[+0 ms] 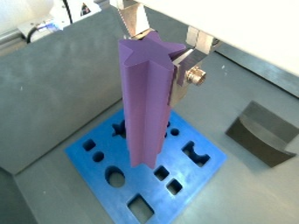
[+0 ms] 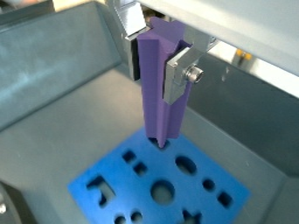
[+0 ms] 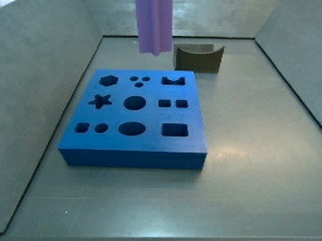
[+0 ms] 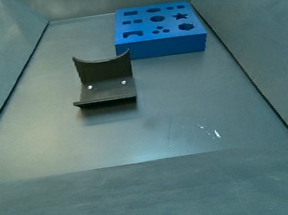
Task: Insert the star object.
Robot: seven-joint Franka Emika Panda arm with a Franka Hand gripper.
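Note:
My gripper (image 1: 160, 57) is shut on the star object (image 1: 146, 105), a tall light-purple fluted peg, near its top end. The peg hangs upright, lower end down, and shows in the other wrist view (image 2: 162, 105) between the silver fingers (image 2: 177, 74). In a side view only its lower part (image 3: 153, 26) shows, held in the air above the far side of the blue block (image 3: 132, 118); the gripper is out of that frame. The block's star-shaped hole (image 3: 104, 101) is open. The block also shows in both wrist views (image 1: 117, 188) (image 2: 176, 188), below the peg.
A small dark olive open holder with a concave top edge stands on the floor beyond the blue block, apart from it; it also shows in a wrist view (image 1: 263, 131) and a side view (image 4: 103, 82). Grey walls enclose the floor. The blue block (image 4: 159, 29) has several other shaped holes.

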